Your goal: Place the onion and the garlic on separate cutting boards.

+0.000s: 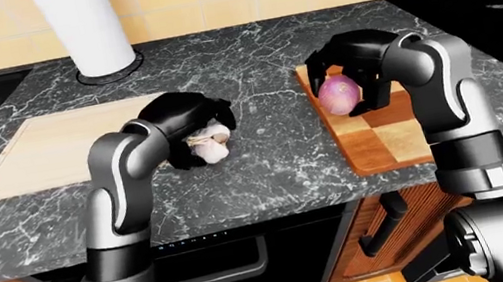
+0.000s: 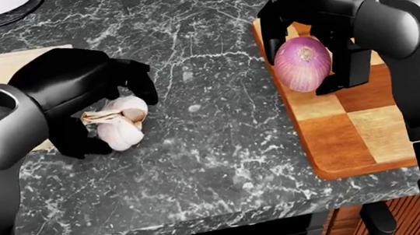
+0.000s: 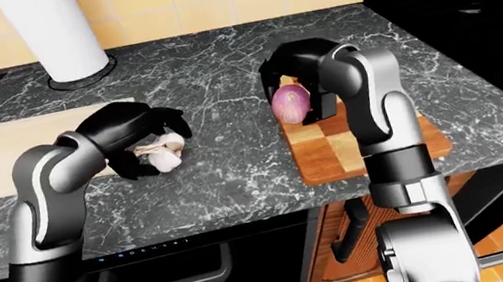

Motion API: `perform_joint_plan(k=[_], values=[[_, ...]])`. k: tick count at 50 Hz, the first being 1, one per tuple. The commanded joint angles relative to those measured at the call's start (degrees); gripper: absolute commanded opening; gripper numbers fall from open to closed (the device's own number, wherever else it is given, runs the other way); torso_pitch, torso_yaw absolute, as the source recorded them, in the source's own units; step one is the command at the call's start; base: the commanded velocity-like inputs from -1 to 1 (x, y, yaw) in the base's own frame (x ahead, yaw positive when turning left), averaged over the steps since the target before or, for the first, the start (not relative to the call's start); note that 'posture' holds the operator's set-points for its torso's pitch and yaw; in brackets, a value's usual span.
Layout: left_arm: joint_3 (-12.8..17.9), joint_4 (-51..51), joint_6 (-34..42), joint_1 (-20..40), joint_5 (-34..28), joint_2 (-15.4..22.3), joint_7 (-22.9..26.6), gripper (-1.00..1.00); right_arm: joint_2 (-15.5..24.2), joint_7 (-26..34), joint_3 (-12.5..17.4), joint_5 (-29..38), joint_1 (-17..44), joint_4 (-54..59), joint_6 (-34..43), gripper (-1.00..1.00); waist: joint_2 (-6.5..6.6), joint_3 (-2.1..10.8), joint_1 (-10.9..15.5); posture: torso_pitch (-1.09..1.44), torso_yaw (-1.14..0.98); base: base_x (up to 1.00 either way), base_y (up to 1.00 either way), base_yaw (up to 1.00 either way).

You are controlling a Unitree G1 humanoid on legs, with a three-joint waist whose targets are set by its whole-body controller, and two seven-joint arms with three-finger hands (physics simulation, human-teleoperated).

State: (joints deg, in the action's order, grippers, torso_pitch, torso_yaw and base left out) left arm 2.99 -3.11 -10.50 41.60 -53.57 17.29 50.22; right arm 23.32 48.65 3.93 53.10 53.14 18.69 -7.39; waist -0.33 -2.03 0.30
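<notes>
Purple onion (image 2: 303, 63) gripped by right hand (image 2: 317, 21) over checkered board (image 2: 352, 132); left hand (image 2: 82, 90) clasps garlic (image 2: 120, 124), pale board (image 1: 50, 146) just left.

Pale cutting board (image 2: 2, 72): cut by the head view's left edge, part under the left hand (image 2: 82, 93).
Checkered cutting board (image 2: 352, 132): top end behind the right hand (image 2: 325, 17).
Garlic (image 2: 120, 124): contact with the counter unclear.
Paper towel roll (image 1: 86, 26): top cropped.
</notes>
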Motion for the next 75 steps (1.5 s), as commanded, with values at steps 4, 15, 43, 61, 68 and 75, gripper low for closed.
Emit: perform_joint_plan(k=[4,15,43,61,68,75], values=[[0.6,1.5,-1.0,0.6,0.0,0.4,-0.6,-1.0,0.7,-1.1,1.0,-0.4,2.4,-2.2,-0.1,-1.0,-0.01,1.72,-0.1,0.0,0.0,0.0,0.0,0.0],[1.4,2.8,-0.3,2.9,2.2,0.9,-0.7,-1.0,0.8,-1.1,1.1,-0.5,2.6,-2.2,-0.1,-1.0,0.04,1.72,-0.2,0.0,0.0,0.0,0.0,0.0],[4.0,-26.9,-6.8,23.6,1.5,17.0,-11.9,-1.0,0.6,-0.7,1.1,-0.6,2.5,-3.0,0.2,-1.0,0.46,1.38,-0.3,0.0,0.0,0.0,0.0,0.0],[-0.5,-61.2,-13.5,34.3,-12.7,22.3,-34.5,-1.0,0.7,-0.3,1.1,-0.8,2.3,-3.6,0.3,-1.0,1.04,2.05,-0.9,0.0,0.0,0.0,0.0,0.0],[-2.3,-65.3,-12.3,34.4,-17.0,21.6,-41.9,-1.0,0.5,-0.2,1.1,-0.7,1.8,-4.1,0.3,-1.0,1.16,2.22,-1.0,0.0,0.0,0.0,0.0,0.0],[-2.3,-65.8,-11.6,32.7,-18.0,20.5,-42.5,-1.0,0.5,-0.2,1.1,-0.8,1.9,-4.1,0.2,-1.0,1.32,2.43,-1.2,0.0,0.0,0.0,0.0,0.0]])
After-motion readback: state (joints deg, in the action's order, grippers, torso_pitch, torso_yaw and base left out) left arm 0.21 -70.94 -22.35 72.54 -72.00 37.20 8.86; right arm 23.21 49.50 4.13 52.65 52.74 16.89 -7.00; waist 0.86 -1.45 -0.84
